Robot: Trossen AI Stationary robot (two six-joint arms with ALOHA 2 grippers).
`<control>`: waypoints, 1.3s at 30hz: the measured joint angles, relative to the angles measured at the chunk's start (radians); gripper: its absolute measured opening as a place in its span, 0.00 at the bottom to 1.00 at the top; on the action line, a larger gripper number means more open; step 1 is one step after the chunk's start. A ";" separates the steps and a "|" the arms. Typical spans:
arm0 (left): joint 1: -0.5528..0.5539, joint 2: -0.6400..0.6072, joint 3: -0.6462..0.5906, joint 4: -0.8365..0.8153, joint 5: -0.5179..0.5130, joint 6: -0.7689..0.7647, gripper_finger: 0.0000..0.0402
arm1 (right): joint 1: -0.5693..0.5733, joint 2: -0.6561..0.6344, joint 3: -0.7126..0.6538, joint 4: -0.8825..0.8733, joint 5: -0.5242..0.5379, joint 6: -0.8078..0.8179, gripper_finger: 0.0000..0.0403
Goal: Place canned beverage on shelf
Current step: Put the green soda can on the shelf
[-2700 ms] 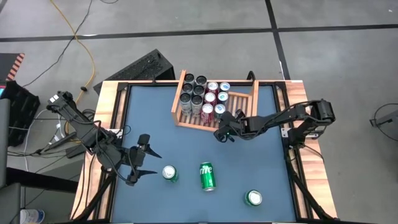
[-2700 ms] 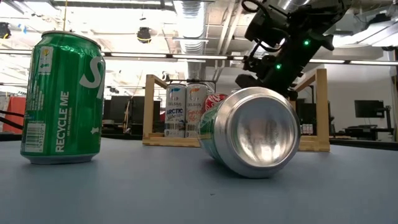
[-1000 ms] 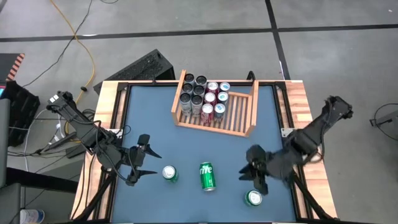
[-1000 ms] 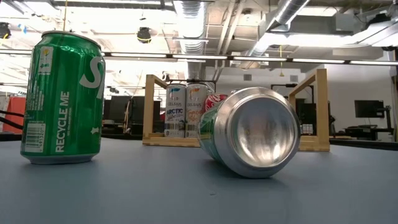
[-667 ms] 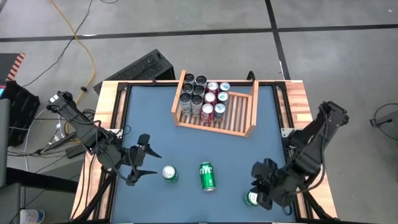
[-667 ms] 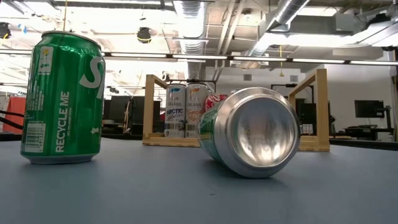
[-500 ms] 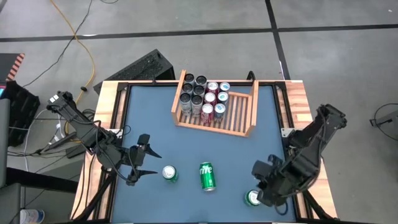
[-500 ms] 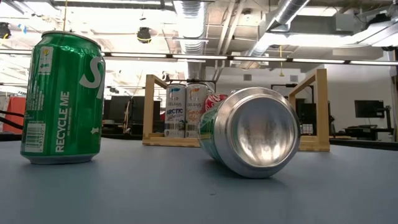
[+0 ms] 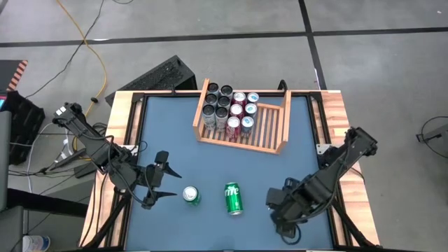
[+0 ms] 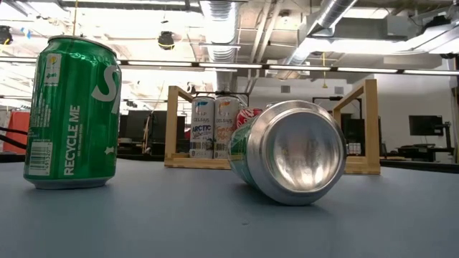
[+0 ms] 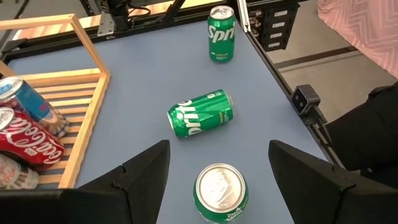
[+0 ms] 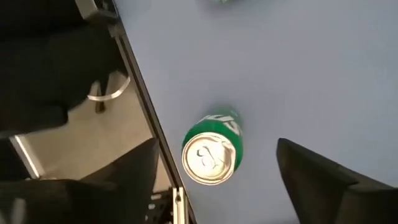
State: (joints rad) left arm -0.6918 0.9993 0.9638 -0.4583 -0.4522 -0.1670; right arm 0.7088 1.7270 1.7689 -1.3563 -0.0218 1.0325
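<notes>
cans [image 9: 227,107] in shelf [image 9: 269,126] (left side)

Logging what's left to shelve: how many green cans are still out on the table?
3. One upright green can in front of the left pincer, one lying on its side mid-table, one upright beneath the right pincer, covered by that arm from above. None appear hidden elsewhere.

I see the blue table [image 9: 210,157] carrying the wooden shelf [image 9: 269,133] at its far edge. Nearer me than the shelf, one green can [image 9: 233,198] lies on its side, another [image 9: 191,196] upright just beside it.
</notes>
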 joint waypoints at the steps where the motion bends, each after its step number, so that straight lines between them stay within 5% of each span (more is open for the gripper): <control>1: 0.000 0.000 0.000 0.000 0.000 0.008 0.65 | 0.002 0.015 0.000 -0.003 -0.007 -0.002 0.81; 12: 0.000 0.000 0.000 -0.001 0.055 0.035 0.65 | 0.021 0.127 -0.002 -0.099 -0.010 0.044 0.86; 28: 0.000 0.000 0.000 -0.001 0.054 0.034 0.65 | 0.128 0.128 -0.034 -0.065 0.047 0.252 0.86; 39: 0.000 0.000 0.000 -0.001 0.054 0.014 0.65 | 0.135 0.127 -0.041 -0.070 0.110 0.253 0.86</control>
State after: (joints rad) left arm -0.6919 0.9997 0.9638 -0.4589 -0.3981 -0.1528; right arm 0.8436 1.8542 1.7283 -1.4268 0.0881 1.2854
